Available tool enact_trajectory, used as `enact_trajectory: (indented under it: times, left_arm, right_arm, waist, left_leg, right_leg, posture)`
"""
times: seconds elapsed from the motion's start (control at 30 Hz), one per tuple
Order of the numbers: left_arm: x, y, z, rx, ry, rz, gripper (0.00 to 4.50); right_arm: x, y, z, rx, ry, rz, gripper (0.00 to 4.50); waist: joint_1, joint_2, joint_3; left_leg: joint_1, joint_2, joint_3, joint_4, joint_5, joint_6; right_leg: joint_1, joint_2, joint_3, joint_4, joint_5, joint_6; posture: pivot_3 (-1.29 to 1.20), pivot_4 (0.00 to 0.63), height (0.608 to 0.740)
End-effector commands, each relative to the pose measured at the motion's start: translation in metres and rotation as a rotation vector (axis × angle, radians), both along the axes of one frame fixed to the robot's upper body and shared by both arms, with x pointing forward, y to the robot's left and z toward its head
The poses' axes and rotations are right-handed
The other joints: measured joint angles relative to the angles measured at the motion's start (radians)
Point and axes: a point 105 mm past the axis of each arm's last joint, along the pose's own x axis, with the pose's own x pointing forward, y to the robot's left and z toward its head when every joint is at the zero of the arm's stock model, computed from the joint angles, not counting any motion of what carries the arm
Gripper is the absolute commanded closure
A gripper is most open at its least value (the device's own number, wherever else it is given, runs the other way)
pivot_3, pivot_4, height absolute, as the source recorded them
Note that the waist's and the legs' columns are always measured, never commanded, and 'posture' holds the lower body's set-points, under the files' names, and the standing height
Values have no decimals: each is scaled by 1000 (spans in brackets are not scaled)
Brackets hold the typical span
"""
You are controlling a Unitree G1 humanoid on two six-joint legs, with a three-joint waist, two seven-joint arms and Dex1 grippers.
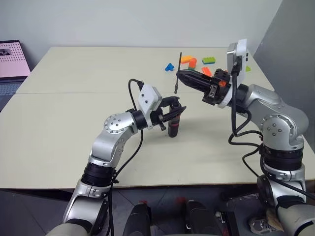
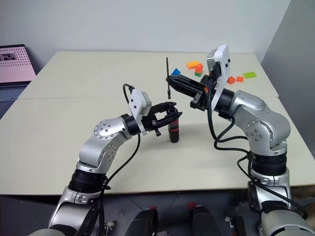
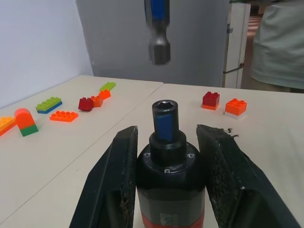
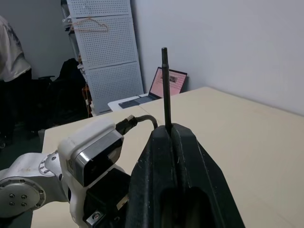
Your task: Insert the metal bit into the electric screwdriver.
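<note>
Left eye view: the left gripper [image 1: 173, 112] is extended level over the table [image 1: 74, 123], its fingers clamped on the electric screwdriver [image 1: 173, 125], which is held upright. The right gripper [image 1: 183, 77] is raised above and beside it, pointing towards the left arm, fingers closed on the metal bit [image 1: 178, 73], held vertical. No legible writing can be made out.
</note>
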Motion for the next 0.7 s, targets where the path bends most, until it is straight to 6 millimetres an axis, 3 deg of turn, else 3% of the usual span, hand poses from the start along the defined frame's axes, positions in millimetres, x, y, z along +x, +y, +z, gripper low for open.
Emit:
enact_trajectory:
  times: [0.03,0.7]
  left_arm:
    - [-3,1,6,-1,-26,-7,2915]
    - [-4,2,5,12,-29,-14,2915]
  right_arm:
    - [-9,2,7,-15,-44,13,4500]
    - [-4,4,-5,-49,-41,-8,4500]
  waist:
    - [0,0,0]
    - [0,0,0]
  left_leg:
    - [0,0,0,0,0,0]
    - [0,0,0,0,0,0]
  right_leg:
    - [0,0,0,0,0,0]
    - [0,0,0,0,0,0]
  posture:
    - [0,150,740]
    - [0,150,740]
